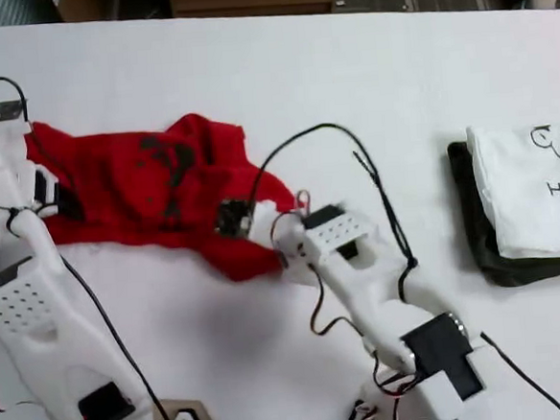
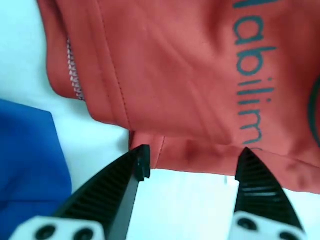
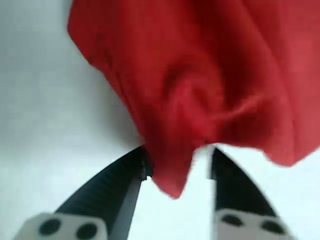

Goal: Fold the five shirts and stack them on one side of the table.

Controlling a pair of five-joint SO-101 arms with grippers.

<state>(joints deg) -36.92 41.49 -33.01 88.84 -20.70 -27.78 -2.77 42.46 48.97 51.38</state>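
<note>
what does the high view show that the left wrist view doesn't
High view adds: a folded white shirt stacked on a folded dark shirt at the table's right edge, and the full crumpled spread of the red shirt.

Left wrist view adds: a blue cloth lying beside the red shirt, the stitching along the hem, and the left gripper open at that hem.

Both share: the red shirt with its dark print, lying on the white table.
</note>
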